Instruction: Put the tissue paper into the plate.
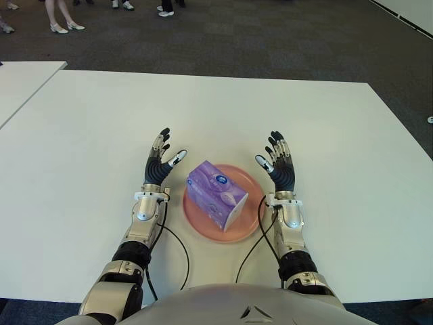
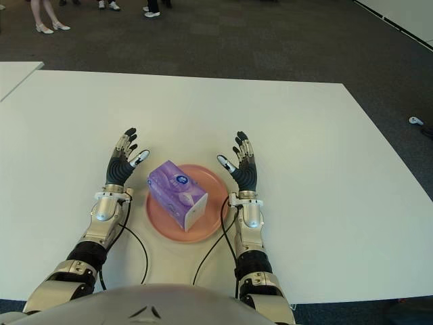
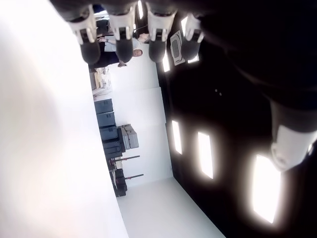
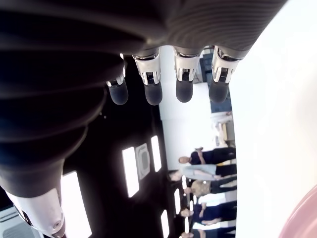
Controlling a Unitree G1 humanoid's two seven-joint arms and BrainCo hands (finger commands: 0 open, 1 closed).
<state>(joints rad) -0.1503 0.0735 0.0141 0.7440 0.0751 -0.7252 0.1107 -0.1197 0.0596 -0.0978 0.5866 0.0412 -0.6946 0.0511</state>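
Note:
A purple tissue pack (image 1: 216, 193) lies in the pink plate (image 1: 254, 184) on the white table (image 1: 223, 115), close to the robot. My left hand (image 1: 161, 160) stands just left of the plate with its fingers spread and nothing in them. On the other side of the plate, my right hand (image 1: 276, 161) is also spread and holds nothing. Neither hand touches the pack. The right wrist view shows straight fingers (image 4: 183, 79) and a sliver of the plate's rim (image 4: 302, 220).
A second white table (image 1: 24, 81) stands at the far left. Dark carpet (image 1: 270, 40) lies beyond the table, with several people's feet (image 1: 64, 26) at the far edge. Cables (image 1: 181, 250) run along both forearms.

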